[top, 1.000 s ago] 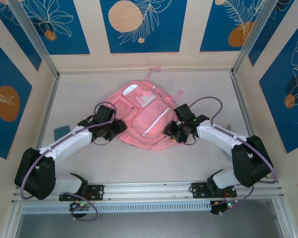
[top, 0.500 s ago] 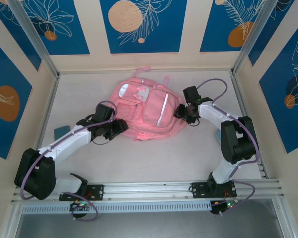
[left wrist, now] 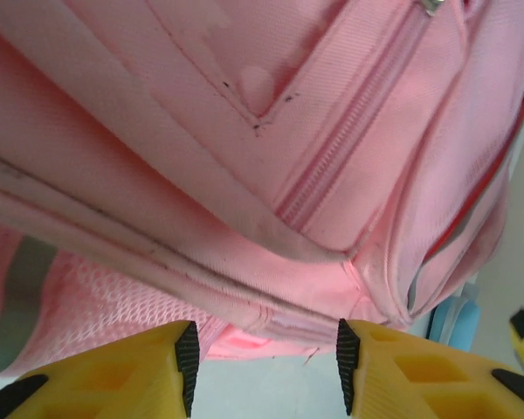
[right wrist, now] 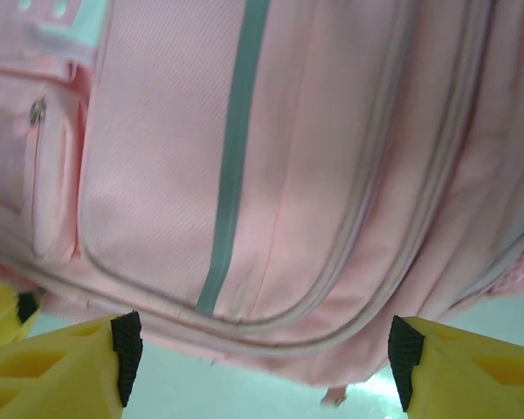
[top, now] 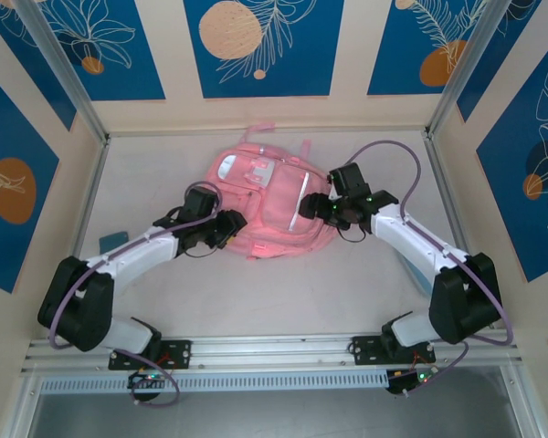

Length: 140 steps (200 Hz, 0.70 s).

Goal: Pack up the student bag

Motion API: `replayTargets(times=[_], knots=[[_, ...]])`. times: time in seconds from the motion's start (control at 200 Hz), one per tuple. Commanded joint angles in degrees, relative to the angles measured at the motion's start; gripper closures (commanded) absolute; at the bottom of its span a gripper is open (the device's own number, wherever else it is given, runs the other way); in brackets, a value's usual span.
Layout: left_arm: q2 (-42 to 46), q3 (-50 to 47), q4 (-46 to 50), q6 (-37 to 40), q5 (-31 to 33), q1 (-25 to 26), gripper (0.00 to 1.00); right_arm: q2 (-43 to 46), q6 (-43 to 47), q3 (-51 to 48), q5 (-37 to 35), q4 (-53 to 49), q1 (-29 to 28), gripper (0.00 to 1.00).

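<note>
Plainly, left end effector (left wrist: 264,371) half-open, right end effector (right wrist: 264,353) wide, beside student bag (top: 272,212).

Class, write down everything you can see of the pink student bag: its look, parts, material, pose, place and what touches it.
The student bag is a large, soft pink fabric backpack. It lies flat, front side up, on the table, toward the far middle. On its front are pockets with a pink zip and a pale grey reflective strip, and one side has a mesh panel. The left gripper and right gripper, both open, sit at its two sides. Whether they touch it is unclear.
</note>
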State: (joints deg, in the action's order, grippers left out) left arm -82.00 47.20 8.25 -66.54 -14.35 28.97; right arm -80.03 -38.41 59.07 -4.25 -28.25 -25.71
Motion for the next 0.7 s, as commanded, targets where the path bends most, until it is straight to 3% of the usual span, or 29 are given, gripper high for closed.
replayTargets(times=[0.0, 0.205, 0.325, 0.695], knots=[[-1.82, -0.07, -3.52, -5.19, 1.05, 0.86, 0.54, 2.6, -2.33, -2.29, 0.27, -0.95, -2.41, 0.23], [-2.36, -1.92, -4.7, -8.25, 3.63, 1.54, 0.53, 6.05, -6.76, -6.86, 0.71, 0.52, -5.84, 0.24], [-3.34, -2.49, -5.45, -9.47, 3.54, 1.85, 0.58, 6.47, -8.77, -8.56, 0.91, 1.51, -7.14, 0.24], [-1.41, -5.45, -7.33, -9.71, 5.56, 2.24, 0.63, 3.76, -10.03, -7.31, 0.72, 2.14, -9.9, 0.25]])
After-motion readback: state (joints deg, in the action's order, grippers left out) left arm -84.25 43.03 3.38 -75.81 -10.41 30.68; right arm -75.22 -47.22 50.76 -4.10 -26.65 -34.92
